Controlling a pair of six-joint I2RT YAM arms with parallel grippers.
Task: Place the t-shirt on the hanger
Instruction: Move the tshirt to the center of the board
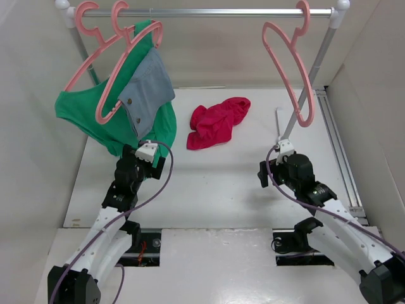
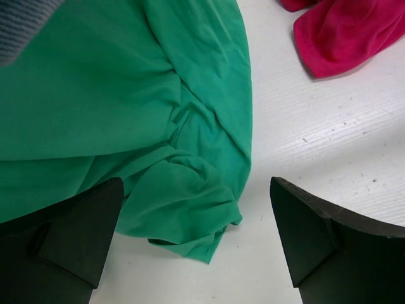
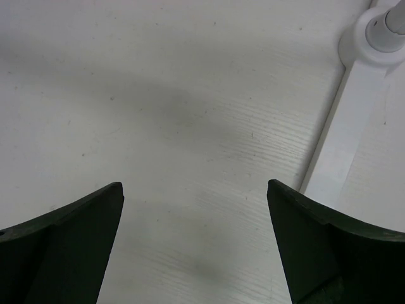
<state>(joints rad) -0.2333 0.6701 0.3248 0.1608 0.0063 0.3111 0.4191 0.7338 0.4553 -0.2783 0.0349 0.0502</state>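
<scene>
The crimson t-shirt (image 1: 218,121) lies crumpled on the white table, mid-back; its edge also shows in the left wrist view (image 2: 354,31). An empty pink hanger (image 1: 288,63) hangs from the right end of the rail, tilted. My left gripper (image 1: 140,152) is open and empty, low over the table at the hem of the green garment (image 2: 158,114), left of the t-shirt; its jaws (image 2: 196,190) stand wide apart. My right gripper (image 1: 273,161) is open and empty over bare table (image 3: 195,187), below the hanger and right of the t-shirt.
Two more pink hangers (image 1: 114,69) at the rail's left end carry the green garment (image 1: 82,114) and a grey-blue denim piece (image 1: 149,85). The metal rail (image 1: 209,11) spans the back; its right post (image 1: 319,57) meets a white foot (image 3: 380,31). White walls stand on both sides.
</scene>
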